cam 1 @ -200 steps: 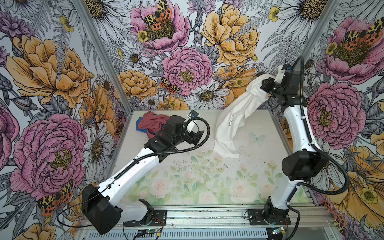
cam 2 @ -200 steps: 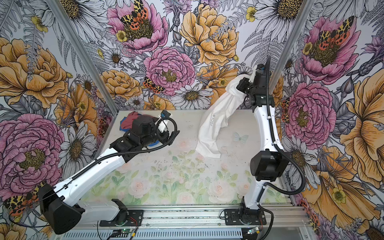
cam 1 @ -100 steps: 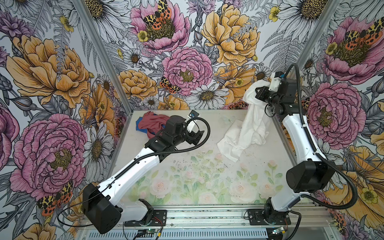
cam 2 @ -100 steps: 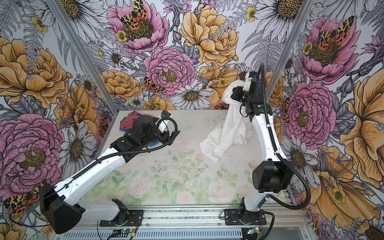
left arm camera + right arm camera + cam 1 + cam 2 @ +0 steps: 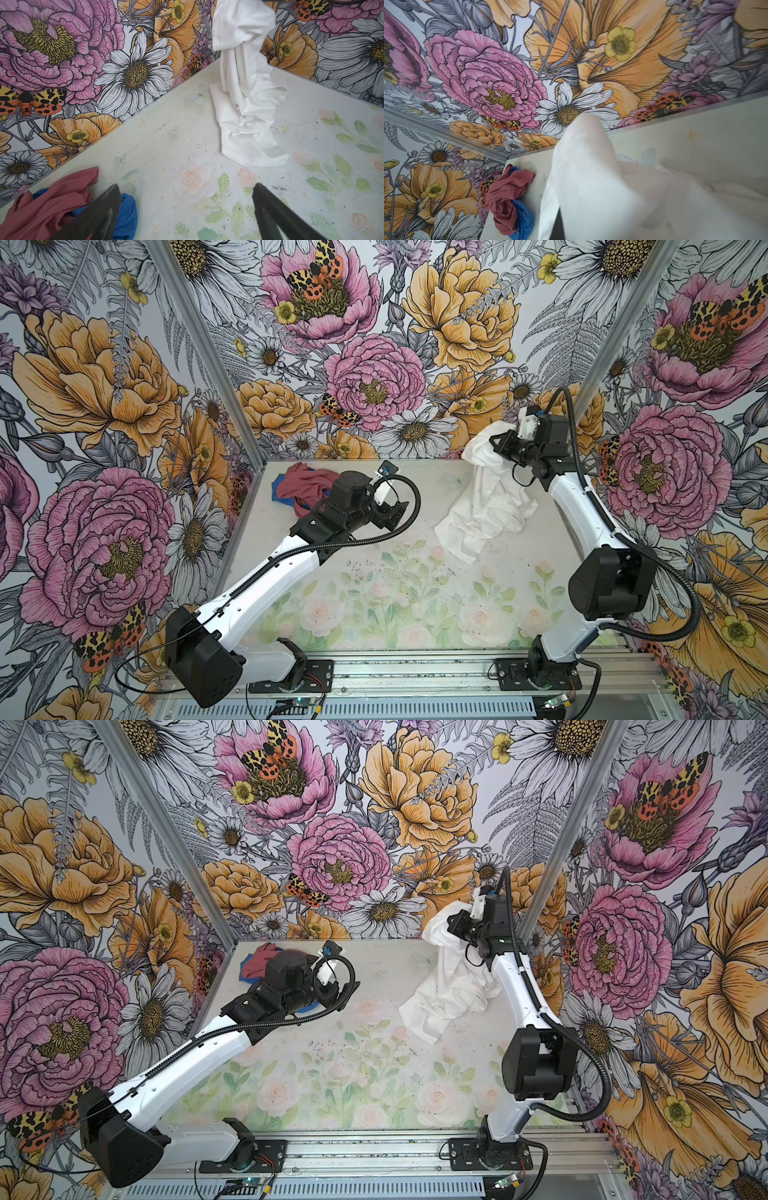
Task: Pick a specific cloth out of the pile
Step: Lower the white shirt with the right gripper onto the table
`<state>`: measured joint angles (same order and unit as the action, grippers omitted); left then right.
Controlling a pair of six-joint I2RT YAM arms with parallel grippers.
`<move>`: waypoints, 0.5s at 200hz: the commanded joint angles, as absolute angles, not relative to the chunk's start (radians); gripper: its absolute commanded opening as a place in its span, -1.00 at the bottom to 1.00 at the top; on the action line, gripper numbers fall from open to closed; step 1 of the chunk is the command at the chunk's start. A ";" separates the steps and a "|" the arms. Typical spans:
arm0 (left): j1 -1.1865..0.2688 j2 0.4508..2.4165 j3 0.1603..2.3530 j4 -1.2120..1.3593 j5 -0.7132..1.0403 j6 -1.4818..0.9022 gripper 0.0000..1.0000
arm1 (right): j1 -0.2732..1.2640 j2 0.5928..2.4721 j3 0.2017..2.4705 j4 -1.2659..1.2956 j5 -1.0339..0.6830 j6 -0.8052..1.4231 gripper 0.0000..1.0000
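A robot workcell with loud floral wallpaper on three walls and a pale table printed with faint roses. No readable brand or wording shows; the white cloth carries only a tiny dark starburst mark (seen in the left wrist view, too small to read).

The right gripper is raised near the back right corner, clamped shut on the top of the white cloth. The cloth drapes down from it and its lower half lies crumpled on the table at the right. A second ago it hung stretched out in a long diagonal from a higher, further-back grip; now more of it is bunched on the table.

The left gripper has its fingers spread wide, holding nothing, unmoved beside the pile in the back left corner. The pile is a dusty red cloth on top of a royal blue cloth.
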<state>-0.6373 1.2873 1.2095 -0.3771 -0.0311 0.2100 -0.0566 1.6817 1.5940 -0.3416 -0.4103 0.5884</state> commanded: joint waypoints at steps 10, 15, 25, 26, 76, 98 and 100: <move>-0.648 1.293 1.218 -0.370 -0.041 0.212 0.98 | -0.189 1.619 1.424 -0.320 -0.320 0.520 -1.00; -0.649 1.293 1.218 -0.370 -0.041 0.212 0.98 | -0.199 1.615 1.404 -0.322 -0.306 0.502 -1.00; -0.652 1.293 1.217 -0.370 -0.041 0.212 0.98 | -0.207 1.618 1.371 -0.328 -0.274 0.459 -1.00; -0.652 1.293 1.217 -0.370 -0.041 0.212 0.98 | -0.207 1.620 1.369 -0.330 -0.270 0.454 -1.00; -0.663 1.289 1.210 -0.369 0.051 0.233 0.98 | -0.163 1.770 1.376 -0.409 -0.129 0.333 -1.00; -0.666 1.293 1.208 -0.373 0.172 0.242 0.98 | -0.102 1.836 1.407 -0.444 -0.015 0.280 -1.00; -0.667 1.295 1.207 -0.373 0.181 0.242 0.98 | -0.100 1.842 1.410 -0.447 -0.002 0.277 -0.99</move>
